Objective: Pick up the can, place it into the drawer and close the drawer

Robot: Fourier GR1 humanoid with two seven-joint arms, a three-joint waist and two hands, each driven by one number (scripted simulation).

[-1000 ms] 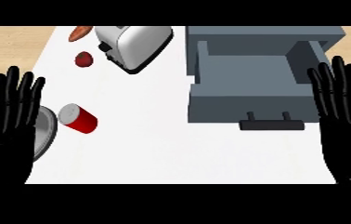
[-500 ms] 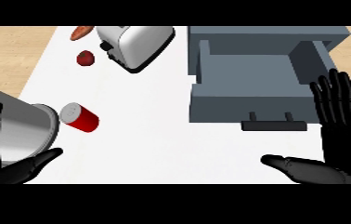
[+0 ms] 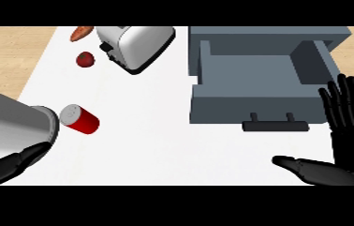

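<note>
Two hands at the near edge of the counter [image 3: 152,145].

Right hand [image 3: 329,173]: near right corner. Spread wide, fingers [image 3: 341,126] straight and pointing toward the far edge, thumb stretched out to the left. It holds nothing.

Left hand [image 3: 19,160]: near left corner. Only a dark part shows below a grey metal container, which stands at the counter's left edge (open or curled cannot be told). Nothing is seen in its hold.

One can [image 3: 81,119]: red body, silver end. It stands upright on the counter near the left edge, just beside the grey metal container; whether they touch cannot be told. It is well apart from the drawer.

One drawer [image 3: 256,70]: grey, pulled open, on the right half of the counter. A black handle [image 3: 276,125] is on its near front, just left of the right hand's fingers.

One toaster [image 3: 135,47]: silver, set at an angle toward the far edge, left of the drawer.

One small red round item [image 3: 85,59]: left of the toaster.

One orange item [image 3: 81,32]: at the far edge, partly cut off.
</note>
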